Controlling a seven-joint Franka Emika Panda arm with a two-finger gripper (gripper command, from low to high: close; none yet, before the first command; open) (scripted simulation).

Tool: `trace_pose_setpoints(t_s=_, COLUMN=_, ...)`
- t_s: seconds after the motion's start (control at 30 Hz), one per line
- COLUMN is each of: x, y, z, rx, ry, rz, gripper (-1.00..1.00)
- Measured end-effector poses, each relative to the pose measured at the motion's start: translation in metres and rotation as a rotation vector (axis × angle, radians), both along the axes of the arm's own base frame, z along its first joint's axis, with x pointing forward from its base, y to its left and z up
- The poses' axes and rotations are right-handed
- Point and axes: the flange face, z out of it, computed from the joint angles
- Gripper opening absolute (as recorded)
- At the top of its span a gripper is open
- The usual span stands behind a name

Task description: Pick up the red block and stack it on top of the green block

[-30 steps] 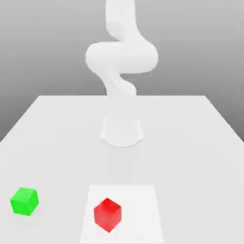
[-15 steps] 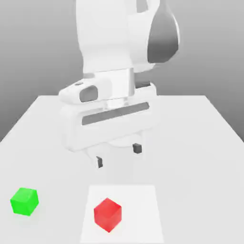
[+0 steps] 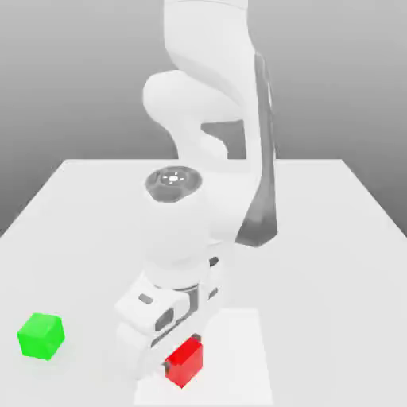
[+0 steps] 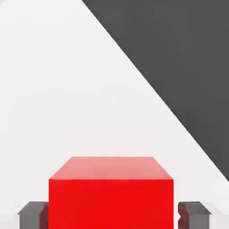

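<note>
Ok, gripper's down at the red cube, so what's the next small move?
Probably close the fingers. In the hand view they flank the small red cube with a thin gap on the right side, so the gripper is open and nothing is held. The green cube waits apart.

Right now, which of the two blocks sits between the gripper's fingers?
The red block: a grey finger flanks it on each side. The green block sits apart, toward the exterior view's left, away from the gripper.
</note>
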Motion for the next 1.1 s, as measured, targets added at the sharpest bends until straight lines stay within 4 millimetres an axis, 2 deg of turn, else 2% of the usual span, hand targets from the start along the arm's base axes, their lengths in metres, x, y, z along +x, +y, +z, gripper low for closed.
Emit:
trace_pose_setpoints(t_s=0.1, x=0.000, y=0.000, z=-0.003, rx=0.000, ry=0.001, rz=0.000, gripper=-1.00)
trace_pose_setpoints(t_s=0.3, x=-0.001, y=-0.004, z=0.054, rx=0.001, ry=0.001, rz=-0.002, gripper=-1.00)
trace_pose_setpoints(t_s=0.37, x=-0.002, y=-0.044, z=0.063, rx=0.000, ry=0.003, rz=-0.024, gripper=-1.00)
trace_pose_setpoints(t_s=0.47, x=-0.014, y=-0.117, z=0.075, rx=-0.001, ry=0.004, rz=-0.065, gripper=-1.00)
trace_pose_setpoints(t_s=0.6, x=-0.052, y=-0.217, z=0.092, rx=0.001, ry=0.002, rz=-0.130, gripper=-1.00)
trace_pose_setpoints(t_s=0.67, x=-0.058, y=-0.231, z=0.085, rx=0.000, ry=-0.001, rz=-0.131, gripper=-1.00)
trace_pose_setpoints(t_s=0.83, x=-0.060, y=-0.235, z=0.040, rx=0.001, ry=-0.001, rz=-0.130, gripper=-1.00)
trace_pose_setpoints(t_s=0.87, x=-0.061, y=-0.235, z=0.033, rx=0.001, ry=0.000, rz=-0.131, gripper=1.00)
trace_pose_setpoints(t_s=1.1, x=-0.061, y=-0.235, z=0.033, rx=0.000, ry=-0.001, rz=-0.131, gripper=1.00)
